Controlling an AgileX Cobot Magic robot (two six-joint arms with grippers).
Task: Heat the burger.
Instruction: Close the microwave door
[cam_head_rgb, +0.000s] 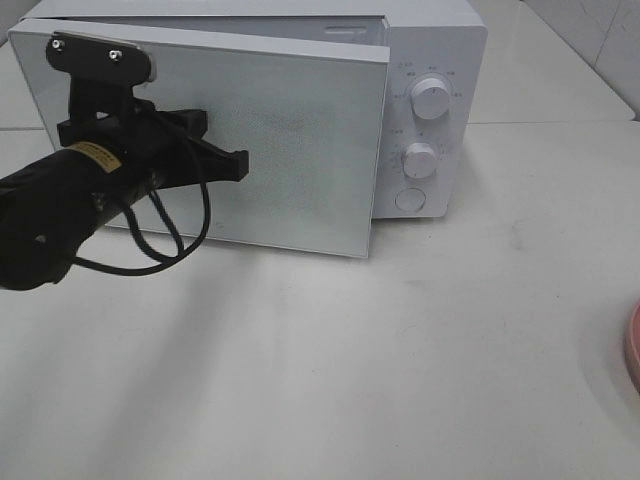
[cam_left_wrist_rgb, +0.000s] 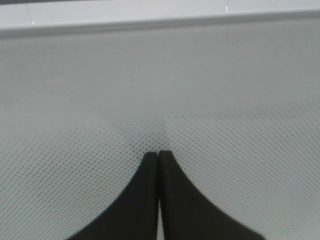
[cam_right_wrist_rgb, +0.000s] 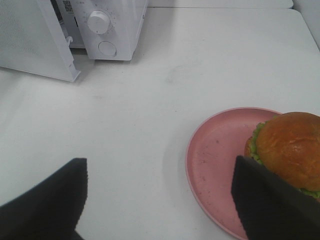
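From above, the left gripper (cam_head_rgb: 235, 165) sits pinched tight with nothing in it, tips against the microwave door (cam_head_rgb: 290, 140), which stands ajar. The burger (cam_right_wrist_rgb: 287, 150) shows only in the right wrist view, on a pink plate (cam_right_wrist_rgb: 215, 160) well away from the microwave (cam_right_wrist_rgb: 117, 30), with the right gripper (cam_right_wrist_rgb: 160, 200) spread wide above the table (cam_right_wrist_rgb: 200, 65).

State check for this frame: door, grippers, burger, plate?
Microwave door: ajar, not latched.
Left gripper: shut, empty, tips at the door's mesh window.
Right gripper: open, empty, above the table.
Burger: on the plate, not gripped.
Pink plate: on the table, outside the microwave.
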